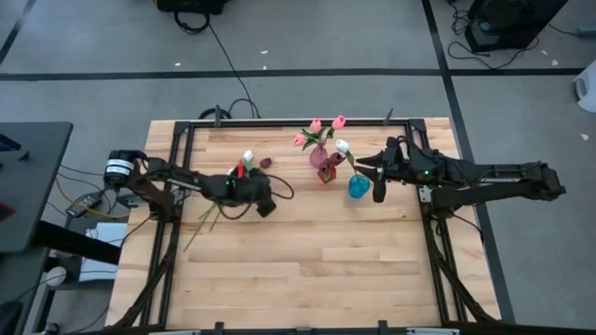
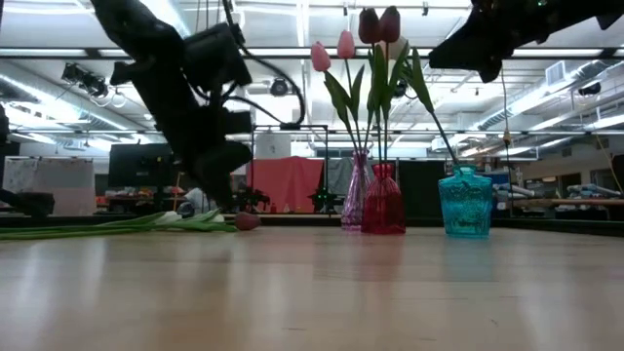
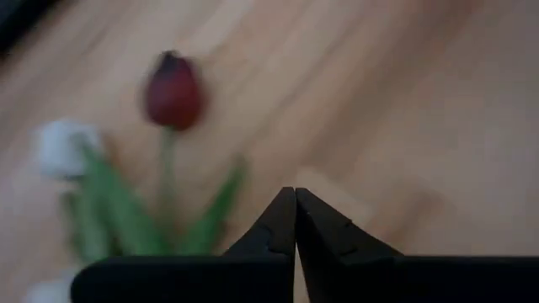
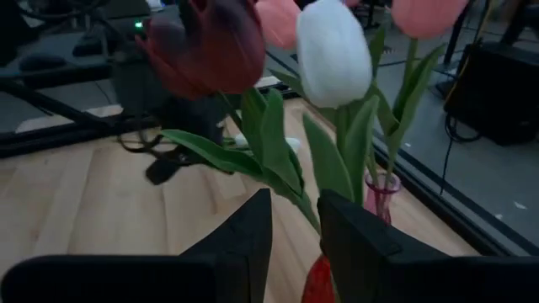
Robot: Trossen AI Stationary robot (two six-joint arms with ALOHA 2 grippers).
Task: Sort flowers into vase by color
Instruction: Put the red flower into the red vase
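Jaws of left gripper (image 3: 295, 220) together, empty, over loose tulips (image 1: 223, 200) at tabletop's (image 1: 307, 270) 9 o'clock; right gripper (image 4: 293, 220) jaws apart by vases (image 2: 382, 200). Pickup step; next likely reopen, regrasp stem.

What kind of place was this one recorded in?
Probably a robotics lab or workshop: a wooden table on a metal frame, taped lines on a grey floor, loose cables, and a large hall with ceiling strip lights behind.

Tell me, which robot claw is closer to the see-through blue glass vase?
Right. The right claw hangs just beside the blue glass vase, above table level. The left claw is far across the table by the loose tulips.
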